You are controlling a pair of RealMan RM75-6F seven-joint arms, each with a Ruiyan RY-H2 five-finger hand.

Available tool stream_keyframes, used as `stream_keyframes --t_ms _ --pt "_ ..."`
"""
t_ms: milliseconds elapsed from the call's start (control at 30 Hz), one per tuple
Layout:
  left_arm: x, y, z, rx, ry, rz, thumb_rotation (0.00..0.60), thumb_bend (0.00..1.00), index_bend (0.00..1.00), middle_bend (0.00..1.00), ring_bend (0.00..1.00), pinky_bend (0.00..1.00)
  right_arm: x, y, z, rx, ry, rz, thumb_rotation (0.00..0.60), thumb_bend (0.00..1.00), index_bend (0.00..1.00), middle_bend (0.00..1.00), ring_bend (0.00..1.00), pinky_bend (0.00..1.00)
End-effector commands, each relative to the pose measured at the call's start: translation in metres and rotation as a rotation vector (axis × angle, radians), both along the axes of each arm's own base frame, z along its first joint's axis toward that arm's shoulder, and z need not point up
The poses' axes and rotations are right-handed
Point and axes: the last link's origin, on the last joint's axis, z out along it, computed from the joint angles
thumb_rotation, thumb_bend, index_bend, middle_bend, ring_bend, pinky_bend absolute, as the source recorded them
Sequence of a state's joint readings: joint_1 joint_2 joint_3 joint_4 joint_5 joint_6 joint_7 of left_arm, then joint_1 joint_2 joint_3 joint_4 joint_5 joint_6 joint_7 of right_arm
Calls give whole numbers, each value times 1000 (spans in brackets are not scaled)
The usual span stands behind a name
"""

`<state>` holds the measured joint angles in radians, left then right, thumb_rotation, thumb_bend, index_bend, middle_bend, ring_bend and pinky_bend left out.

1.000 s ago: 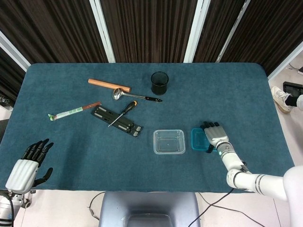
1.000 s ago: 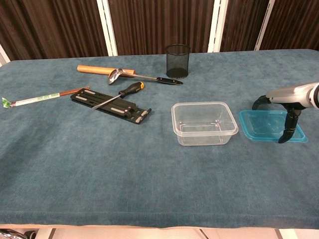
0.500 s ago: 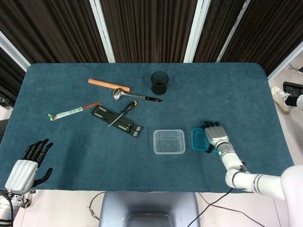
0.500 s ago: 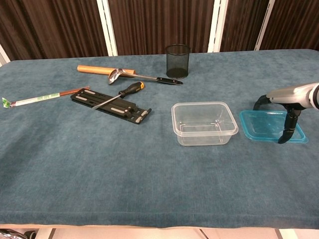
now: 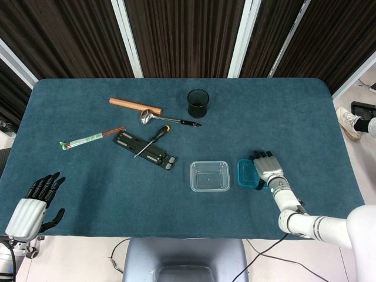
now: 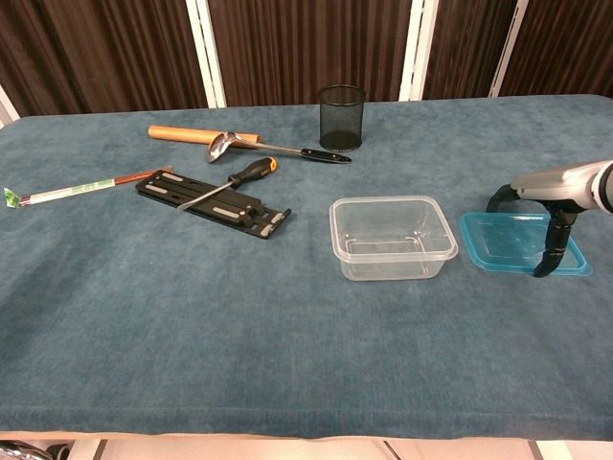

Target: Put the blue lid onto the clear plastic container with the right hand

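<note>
When we set the head view against the one from a second ago, we find almost nothing altered: the right hand (image 5: 265, 168) still lies over the right part of the blue lid (image 5: 245, 173), having slipped only a trace toward the table's near edge. We see the lid flat on the blue cloth table (image 5: 294, 117), just right of the clear plastic container (image 5: 210, 175), which stands open. The hand's fingers reach over the lid's far right edge, palm down, but from above we cannot tell whether they grip it. At the lower left, over the table's near left corner, the left hand (image 5: 32, 205) hangs with its dark fingers spread and nothing in them, as before. We can read no writing from here.

Turning to the chest view, we see the right hand (image 6: 560, 206) arched over the lid (image 6: 508, 241), one dark fingertip down at the lid's near right corner and another curved finger behind its far edge. The lid has not left the cloth, and the container (image 6: 391, 237) sits just beside it, a narrow gap between them. The fingers straddle the lid rather than clench it, so we call the grasp unsettled. The left hand is outside this view. No label is legible to us.
</note>
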<state>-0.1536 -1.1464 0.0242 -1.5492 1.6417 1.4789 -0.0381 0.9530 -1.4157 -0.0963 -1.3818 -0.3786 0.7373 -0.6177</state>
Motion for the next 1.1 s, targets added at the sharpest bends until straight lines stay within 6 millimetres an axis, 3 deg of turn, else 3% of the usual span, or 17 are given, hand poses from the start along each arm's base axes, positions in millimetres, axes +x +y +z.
stream_keyframes --t_ms 33,233,667,900,1100 --pt "0 0 0 0 0 0 600 393 0 0 0 111 0 0 0 0 2 1 600 193 476 305 191 17" --pt "0 0 0 0 -2 0 600 393 0 0 0 112 4 -1 2 -12 3 20 600 194 679 447 382 116" --pt "0 0 1 1 -4 -2 600 392 0 0 0 111 10 0 8 -30 -2 55 600 194 782 555 497 175" --pt "0 0 1 3 -8 -2 600 392 0 0 0 111 16 2 15 -64 -32 112 600 219 863 650 596 356" --pt "0 0 1 3 -7 -2 600 392 0 0 0 111 21 6 38 -117 -70 174 600 236 916 695 644 397"
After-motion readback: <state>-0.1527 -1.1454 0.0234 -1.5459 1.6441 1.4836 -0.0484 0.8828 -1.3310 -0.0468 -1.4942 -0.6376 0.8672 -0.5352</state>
